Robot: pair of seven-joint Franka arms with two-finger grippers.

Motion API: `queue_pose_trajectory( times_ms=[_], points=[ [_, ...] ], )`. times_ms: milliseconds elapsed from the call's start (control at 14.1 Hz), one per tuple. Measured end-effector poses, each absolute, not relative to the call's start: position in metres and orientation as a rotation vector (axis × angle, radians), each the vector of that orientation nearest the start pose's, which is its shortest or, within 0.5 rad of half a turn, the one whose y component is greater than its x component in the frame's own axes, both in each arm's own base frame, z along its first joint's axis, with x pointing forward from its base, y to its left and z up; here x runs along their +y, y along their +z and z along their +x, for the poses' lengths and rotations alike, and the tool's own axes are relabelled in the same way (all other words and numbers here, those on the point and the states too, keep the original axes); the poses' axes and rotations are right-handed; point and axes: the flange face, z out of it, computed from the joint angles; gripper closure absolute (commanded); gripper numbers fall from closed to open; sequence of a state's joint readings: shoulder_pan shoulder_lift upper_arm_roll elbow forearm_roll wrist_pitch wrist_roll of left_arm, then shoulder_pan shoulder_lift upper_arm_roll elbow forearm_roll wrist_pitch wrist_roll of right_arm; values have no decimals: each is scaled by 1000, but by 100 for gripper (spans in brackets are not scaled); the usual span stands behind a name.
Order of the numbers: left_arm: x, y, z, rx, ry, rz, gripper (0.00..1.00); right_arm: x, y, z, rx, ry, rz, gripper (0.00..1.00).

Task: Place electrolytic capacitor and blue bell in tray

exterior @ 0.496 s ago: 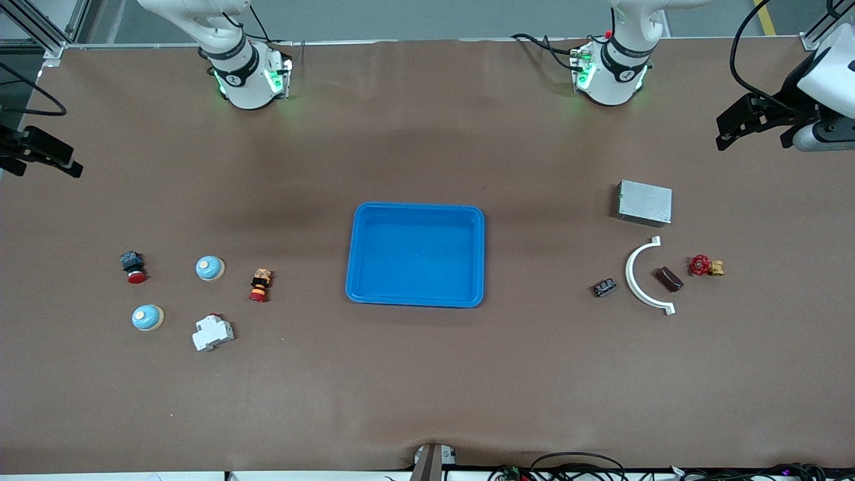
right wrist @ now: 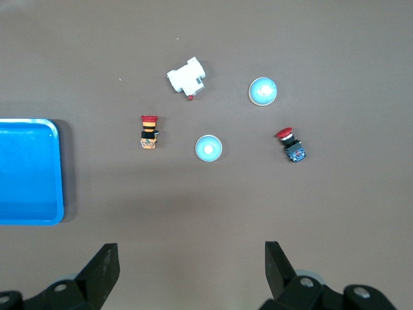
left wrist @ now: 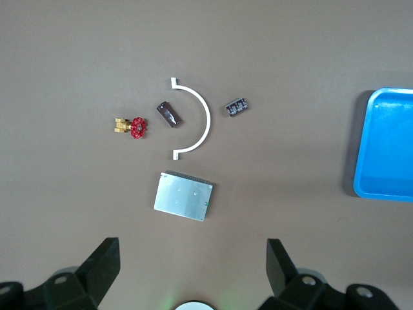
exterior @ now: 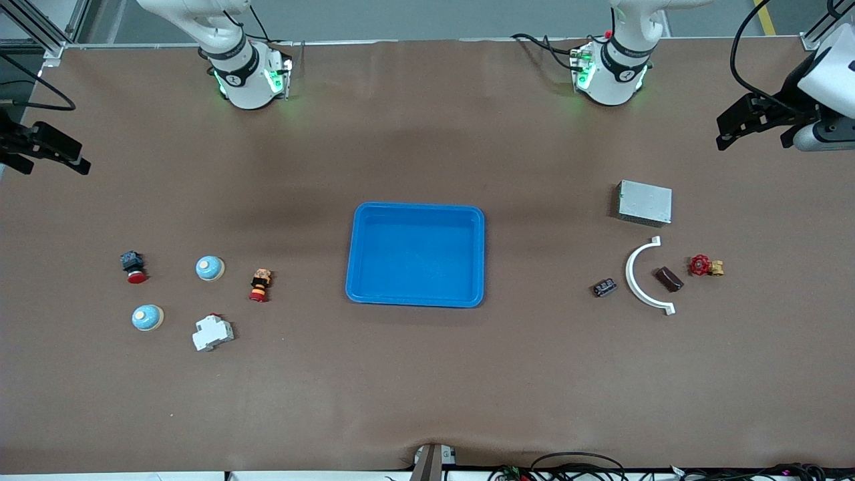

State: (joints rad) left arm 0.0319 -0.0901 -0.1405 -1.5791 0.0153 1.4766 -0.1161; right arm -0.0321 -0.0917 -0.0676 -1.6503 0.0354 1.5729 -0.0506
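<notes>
The empty blue tray (exterior: 415,254) lies mid-table; its edge shows in both wrist views (left wrist: 386,143) (right wrist: 27,171). The electrolytic capacitor (exterior: 604,288) (left wrist: 236,106), small and black, lies toward the left arm's end, beside a white arc (exterior: 642,278). Two blue bells stand toward the right arm's end: one (exterior: 210,268) (right wrist: 208,148) nearer the tray, the other (exterior: 147,317) (right wrist: 262,91) nearer the front camera. My left gripper (exterior: 728,130) (left wrist: 192,244) hangs open over the table's edge at its end. My right gripper (exterior: 50,160) (right wrist: 191,247) hangs open over the edge at its own end. Neither holds anything.
By the capacitor lie a brown block (exterior: 668,278), a red-handled brass valve (exterior: 705,266) and a grey metal box (exterior: 644,202). Near the bells are a white breaker (exterior: 212,333) and two red-capped push buttons (exterior: 260,285) (exterior: 133,266).
The right gripper has shifted slightly inward over the table. The left gripper and all objects stay where they were.
</notes>
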Motion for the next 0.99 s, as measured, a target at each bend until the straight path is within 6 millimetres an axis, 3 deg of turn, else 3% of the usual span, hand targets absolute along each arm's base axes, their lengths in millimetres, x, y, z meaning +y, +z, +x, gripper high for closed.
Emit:
queue_pose_trajectory(
  times_ms=[354, 992],
  points=[
    [-56, 659, 515, -18, 19, -3103, 0, -59, 641, 511, 104, -39, -3096, 0],
    [-59, 634, 528, -7, 102, -3101, 0, -61, 636, 510, 109, -38, -3096, 0]
  ],
)
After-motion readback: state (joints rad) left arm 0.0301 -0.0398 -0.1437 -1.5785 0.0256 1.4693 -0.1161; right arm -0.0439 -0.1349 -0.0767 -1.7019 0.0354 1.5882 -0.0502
